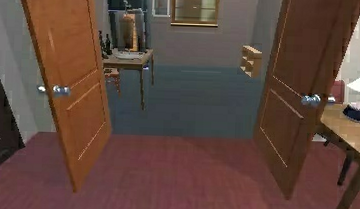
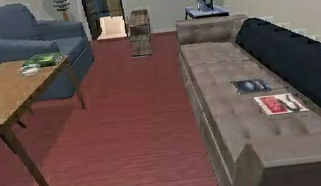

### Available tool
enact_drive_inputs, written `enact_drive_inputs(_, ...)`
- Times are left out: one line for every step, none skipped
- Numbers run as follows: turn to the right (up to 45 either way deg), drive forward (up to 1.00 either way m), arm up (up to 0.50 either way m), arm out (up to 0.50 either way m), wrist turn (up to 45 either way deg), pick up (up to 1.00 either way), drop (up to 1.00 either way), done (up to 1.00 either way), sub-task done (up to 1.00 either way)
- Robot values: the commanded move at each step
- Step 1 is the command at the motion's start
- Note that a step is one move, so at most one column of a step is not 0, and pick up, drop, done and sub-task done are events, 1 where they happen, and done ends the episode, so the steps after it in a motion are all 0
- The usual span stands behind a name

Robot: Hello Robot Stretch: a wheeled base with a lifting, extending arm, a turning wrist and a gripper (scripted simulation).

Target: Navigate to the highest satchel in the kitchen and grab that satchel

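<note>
Two wooden doors point(image 1: 69, 79) are swung wide, probably so the room behind them can be driven straight into. A small worktop point(image 1: 139, 61) with tall stuff on it is seen past them, partly cut off by the door at the forward view's left. Where the satchel sits can't be told yet; it's guessed to be somewhere in there. The hand's state can't be told either. A sofa point(image 2: 259, 90) is lined up on the arm side.

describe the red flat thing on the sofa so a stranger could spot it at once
Find the long brown sofa on the arm side view's right, with a black cushion along its back. Two flat things lie on its seat. The red and white one is nearer the picture's bottom edge; the dark one beside it has no red.
</note>
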Motion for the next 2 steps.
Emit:
enact_drive_inputs(-12.0,0.0,0.0,0.0,0.0,0.0,0.0,0.0,0.0)
enact_drive_inputs(0.0,1.0,0.0,0.0,0.0,0.0,0.0,0.0,0.0)
